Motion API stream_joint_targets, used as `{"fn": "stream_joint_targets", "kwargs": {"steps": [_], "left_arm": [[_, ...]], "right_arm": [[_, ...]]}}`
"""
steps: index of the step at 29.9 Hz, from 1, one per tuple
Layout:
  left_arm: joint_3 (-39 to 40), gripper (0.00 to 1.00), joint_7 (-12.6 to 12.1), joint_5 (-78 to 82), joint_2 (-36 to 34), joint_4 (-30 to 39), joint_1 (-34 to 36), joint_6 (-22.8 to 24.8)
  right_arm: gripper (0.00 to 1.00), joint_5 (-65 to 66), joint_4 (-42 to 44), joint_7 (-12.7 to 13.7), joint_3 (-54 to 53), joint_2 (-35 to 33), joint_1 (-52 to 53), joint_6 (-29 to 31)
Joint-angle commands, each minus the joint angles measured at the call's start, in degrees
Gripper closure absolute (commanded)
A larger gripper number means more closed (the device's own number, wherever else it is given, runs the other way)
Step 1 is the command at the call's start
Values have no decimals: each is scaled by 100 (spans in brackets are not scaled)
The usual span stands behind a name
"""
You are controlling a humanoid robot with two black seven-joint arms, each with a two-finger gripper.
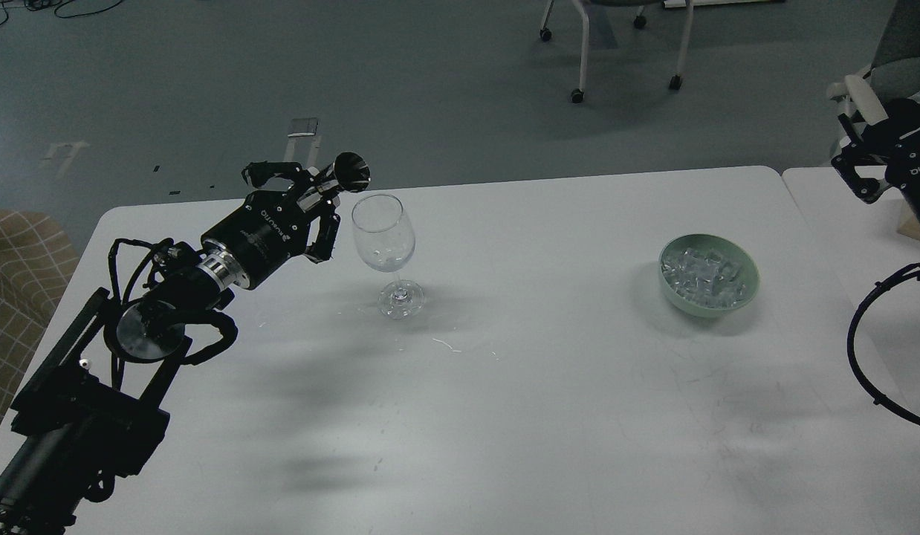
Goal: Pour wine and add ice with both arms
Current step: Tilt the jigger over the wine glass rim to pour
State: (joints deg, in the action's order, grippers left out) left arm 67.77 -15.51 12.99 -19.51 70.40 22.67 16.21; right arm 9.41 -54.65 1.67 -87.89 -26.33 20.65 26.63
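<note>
Left fingers: the black fingers [322, 195] of my left gripper [311, 200] are closed around the steel jigger [348, 174], gripping its narrow waist.
Jigger: it is tipped on its side, its dark open mouth turned toward the camera, just above and left of the rim of the glass.
Wine: I can make out no stream between the jigger and the glass; whether there is liquid in the bowl of the glass I cannot tell.
Glass: the clear stemmed glass [384, 238] stands upright on the worktop [504, 386], its foot flat, just right of my left gripper.
Left arm: my left arm [170, 297] comes in from the lower left corner and rises toward the glass, with a silver disc joint and looping black cables.
Bowl: the pale green bowl [746, 293] sits on the right part of the worktop, well apart from the glass.
Ice: the ice [701, 275] is heaped inside the bowl, clear cubes filling most of it.
Right fingers: my right gripper [887, 160] is at the right edge, raised beyond the worktop's far corner, well away from the bowl; seen dark and cut off, so how its fingers stand I cannot tell.
Beyond: a grey floor with chair legs on castors [579, 52] behind the worktop.
</note>
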Motion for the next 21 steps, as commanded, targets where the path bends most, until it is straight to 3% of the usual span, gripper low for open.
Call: {"fn": "stream_joint_targets", "kwargs": {"steps": [1,21], "left_arm": [[8,100,13,237,0,0,19,5],[17,100,22,1046,-27,18,142,251]], "right_arm": [[0,0,7,0,8,-4,-8,0],[0,-9,7,-8,0,13,-8,0]]}}
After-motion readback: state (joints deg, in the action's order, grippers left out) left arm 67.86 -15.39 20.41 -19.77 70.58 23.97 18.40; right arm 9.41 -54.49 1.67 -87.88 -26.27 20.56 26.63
